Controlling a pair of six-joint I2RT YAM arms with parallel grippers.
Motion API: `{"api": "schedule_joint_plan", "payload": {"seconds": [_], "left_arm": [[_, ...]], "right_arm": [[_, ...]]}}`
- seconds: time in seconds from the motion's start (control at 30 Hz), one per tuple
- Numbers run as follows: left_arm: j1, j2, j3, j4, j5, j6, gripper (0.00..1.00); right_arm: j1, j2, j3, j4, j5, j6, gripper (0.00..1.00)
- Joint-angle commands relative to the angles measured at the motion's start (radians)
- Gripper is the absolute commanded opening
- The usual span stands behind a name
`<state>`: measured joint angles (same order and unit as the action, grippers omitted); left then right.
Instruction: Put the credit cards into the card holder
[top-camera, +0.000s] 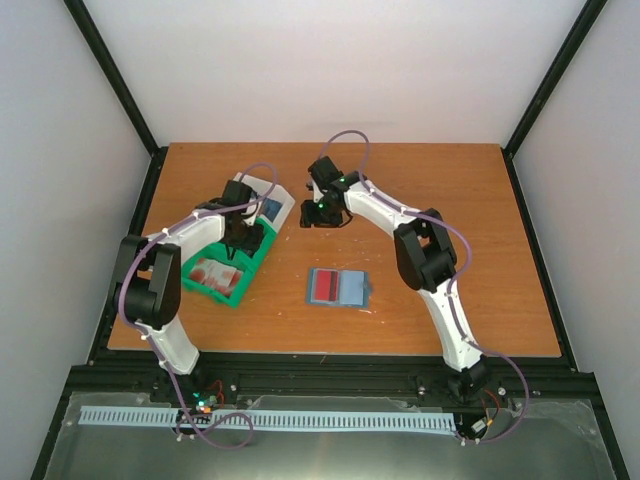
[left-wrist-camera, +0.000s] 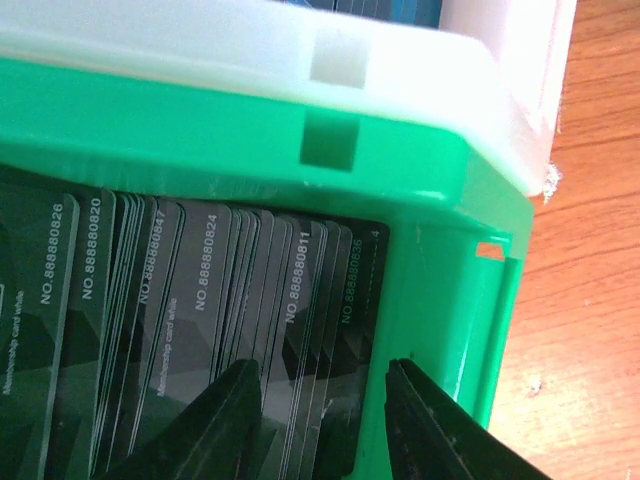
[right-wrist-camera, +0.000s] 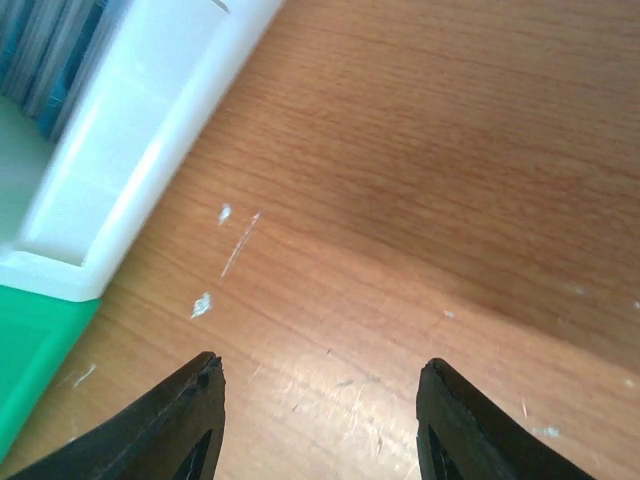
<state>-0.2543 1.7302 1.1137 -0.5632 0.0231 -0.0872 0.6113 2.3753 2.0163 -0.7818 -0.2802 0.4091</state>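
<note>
The left fingers (left-wrist-camera: 240, 400) are spread astride dark cards (left-wrist-camera: 200, 290) in the green bin (left-wrist-camera: 420, 190); the right fingers (right-wrist-camera: 195, 400) are held apart, empty, above the table (right-wrist-camera: 450, 150).

Your wooden worktop (top-camera: 450, 220) carries a green bin (top-camera: 236, 292) and a white bin (top-camera: 262, 181) set against each other. The white one lies just left of the right fingers (right-wrist-camera: 190, 400). The open card holder (top-camera: 338, 287) lies apart, nearer the arm bases than those fingers. Pale scratches mark the wood ahead of them.
</note>
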Motion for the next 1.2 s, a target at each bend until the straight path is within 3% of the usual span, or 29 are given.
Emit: {"api": "schedule_joint_plan", "payload": {"seconds": [0.0, 0.3, 0.53, 0.67, 0.9, 1.03, 1.17], "left_arm": [[-0.022, 0.001, -0.038, -0.035, 0.084, -0.065, 0.37], [-0.094, -0.037, -0.086, -0.012, 0.325, -0.129, 0.35], [-0.188, 0.000, -0.045, 0.032, 0.349, -0.155, 0.35], [-0.202, -0.026, -0.010, 0.027, 0.289, -0.148, 0.38], [-0.202, -0.065, 0.062, -0.065, 0.070, -0.081, 0.57], [-0.202, -0.029, 0.073, -0.110, -0.032, -0.072, 0.56], [-0.202, 0.011, 0.074, -0.123, -0.019, -0.075, 0.51]], "right_arm": [[0.014, -0.093, -0.045, 0.017, 0.013, 0.039, 0.53], [0.025, -0.235, -0.279, 0.144, -0.004, 0.147, 0.55], [0.027, -0.283, -0.436, 0.233, 0.032, 0.274, 0.57], [0.027, -0.277, -0.467, 0.248, 0.064, 0.301, 0.57], [0.003, -0.217, -0.388, 0.212, 0.135, 0.231, 0.46], [-0.007, -0.178, -0.330, 0.184, 0.153, 0.178, 0.40], [-0.008, -0.156, -0.305, 0.179, 0.131, 0.162, 0.40]]}}
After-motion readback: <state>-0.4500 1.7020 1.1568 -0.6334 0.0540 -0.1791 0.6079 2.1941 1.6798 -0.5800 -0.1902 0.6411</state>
